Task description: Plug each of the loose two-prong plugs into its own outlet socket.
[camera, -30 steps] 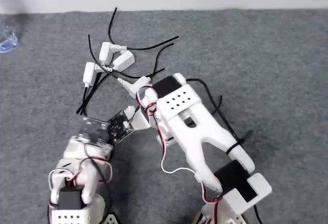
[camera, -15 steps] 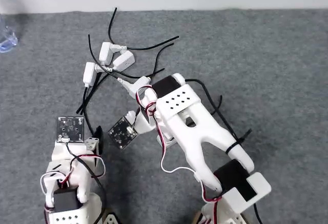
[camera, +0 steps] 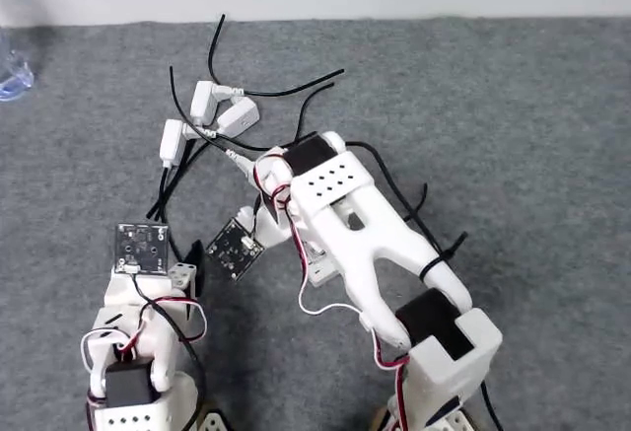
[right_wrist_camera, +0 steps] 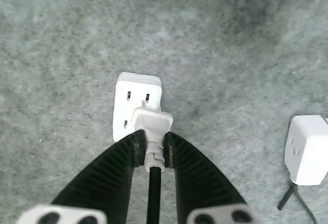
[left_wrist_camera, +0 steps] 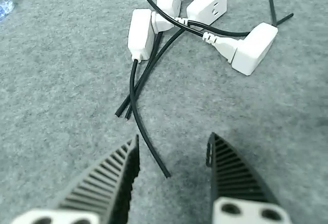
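My right gripper [right_wrist_camera: 152,138] is shut on a white two-prong plug [right_wrist_camera: 152,123] with a black cord. It holds the plug just over a white outlet socket [right_wrist_camera: 132,98] lying on the grey carpet; whether the prongs are in the slots is hidden. In the high view the right arm [camera: 340,214] covers this spot. My left gripper [left_wrist_camera: 171,155] stands open above the carpet, nothing between its fingers, near a loose black cord end [left_wrist_camera: 154,155]. Beyond it lie several white outlet blocks [left_wrist_camera: 142,32] and a block with a plug in it [left_wrist_camera: 252,47].
Black cords [camera: 222,51] trail from the cluster of outlet blocks [camera: 203,103] at the back left. Another white outlet block [right_wrist_camera: 307,149] lies beside the held plug. A clear plastic object [camera: 12,71] sits at the far left edge. The left arm [camera: 133,342] is at the front left.
The left arm has drawn back toward the front left, away from the right arm. The right arm has shifted slightly left with the plug still held.
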Robot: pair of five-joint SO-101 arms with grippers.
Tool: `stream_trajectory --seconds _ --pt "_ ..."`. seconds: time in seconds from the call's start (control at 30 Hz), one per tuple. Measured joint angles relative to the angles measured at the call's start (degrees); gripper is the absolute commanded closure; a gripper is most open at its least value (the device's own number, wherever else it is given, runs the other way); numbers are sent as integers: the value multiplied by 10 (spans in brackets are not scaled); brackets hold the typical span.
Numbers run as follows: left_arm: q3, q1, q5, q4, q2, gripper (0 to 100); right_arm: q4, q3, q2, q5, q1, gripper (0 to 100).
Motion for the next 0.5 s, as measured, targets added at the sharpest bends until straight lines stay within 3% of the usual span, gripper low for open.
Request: stream_trajectory --seconds 0.5 --pt "0 1 -3 0 0 794 78 -21 6 0 -4 988"
